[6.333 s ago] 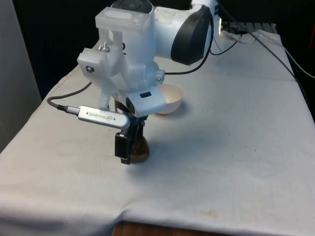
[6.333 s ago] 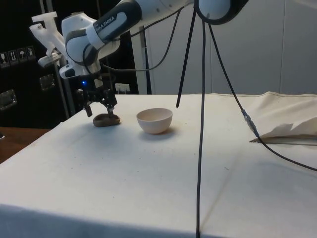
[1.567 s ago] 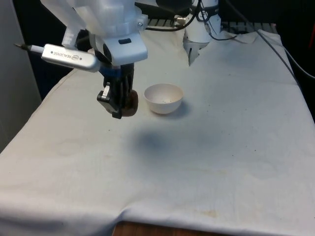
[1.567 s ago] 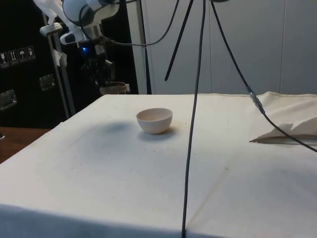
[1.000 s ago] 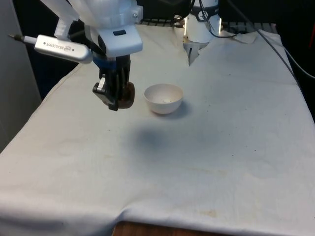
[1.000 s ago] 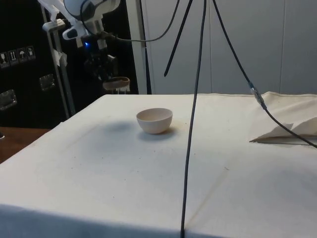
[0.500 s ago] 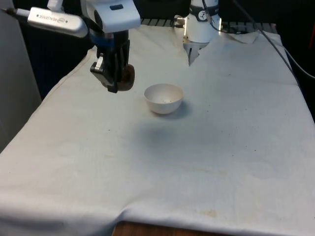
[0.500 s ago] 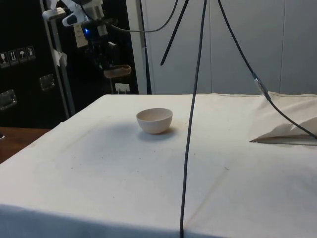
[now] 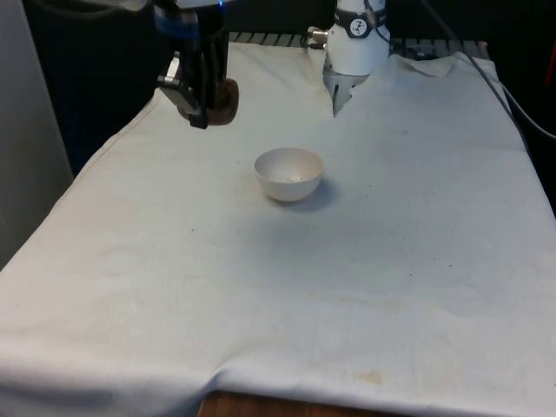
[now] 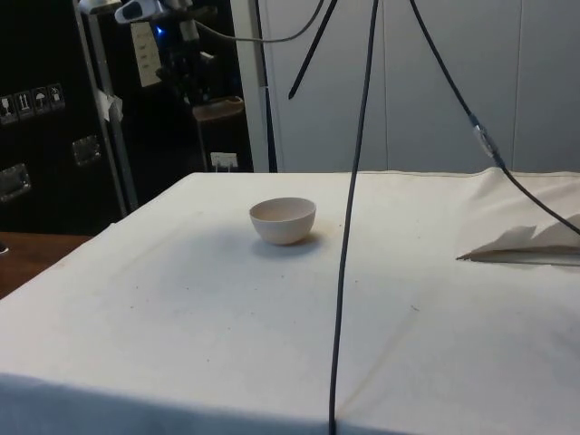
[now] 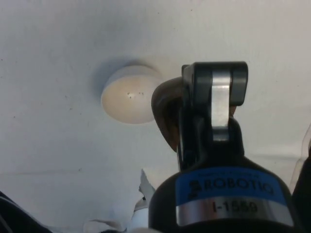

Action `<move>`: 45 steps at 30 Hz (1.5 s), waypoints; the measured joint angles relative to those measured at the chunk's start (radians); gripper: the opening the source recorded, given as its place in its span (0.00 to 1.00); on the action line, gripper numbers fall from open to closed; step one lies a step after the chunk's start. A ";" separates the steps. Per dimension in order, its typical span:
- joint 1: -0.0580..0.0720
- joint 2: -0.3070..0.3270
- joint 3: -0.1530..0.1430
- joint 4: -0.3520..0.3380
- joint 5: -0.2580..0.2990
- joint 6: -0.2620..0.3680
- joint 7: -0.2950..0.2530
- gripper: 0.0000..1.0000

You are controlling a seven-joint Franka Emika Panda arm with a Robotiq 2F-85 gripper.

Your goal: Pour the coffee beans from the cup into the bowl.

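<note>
Cup (image 9: 225, 100): small, brown, held off the table in the black gripper (image 9: 205, 102), high above the cloth at the front view's left, nearer than the bowl and well apart from it; in the side view the cup (image 10: 220, 110) hangs level or nearly so above the table's far edge. Gripper: fingers closed against the cup, one finger (image 11: 221, 99) lying across the cup's side (image 11: 165, 109) in the wrist view; the contents of the cup cannot be made out. Bowl (image 9: 289, 174): pale cream, round, upright on the cloth near the table's middle, a few dark specks on its inner surface; seen from above in the wrist view (image 11: 129, 94), beside the cup's rim. Table (image 9: 365, 287): covered by a white cloth, faintly stained towards the near edge, wrinkled and bunched at the far end; a folded ridge of cloth (image 10: 521, 245) lies at the side view's right. Room: black curtains behind the table in the front view; dark cabinets and pale wall panels (image 10: 435, 82) in the side view. Other: a black cable (image 10: 349, 236) hangs down through the side view in front of the table, crossing just beside the bowl without covering it.
</note>
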 measured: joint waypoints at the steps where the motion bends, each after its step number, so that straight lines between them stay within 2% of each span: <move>1: 0.000 -0.004 -0.001 0.000 0.000 -0.006 0.000 0.04; 7: 0.000 -0.027 -0.003 -0.003 0.000 -0.030 -0.001 0.04; 27: 0.000 -0.051 -0.010 -0.007 0.019 -0.010 -0.001 0.04; 45: 0.000 -0.052 -0.011 -0.016 0.019 -0.016 -0.001 0.04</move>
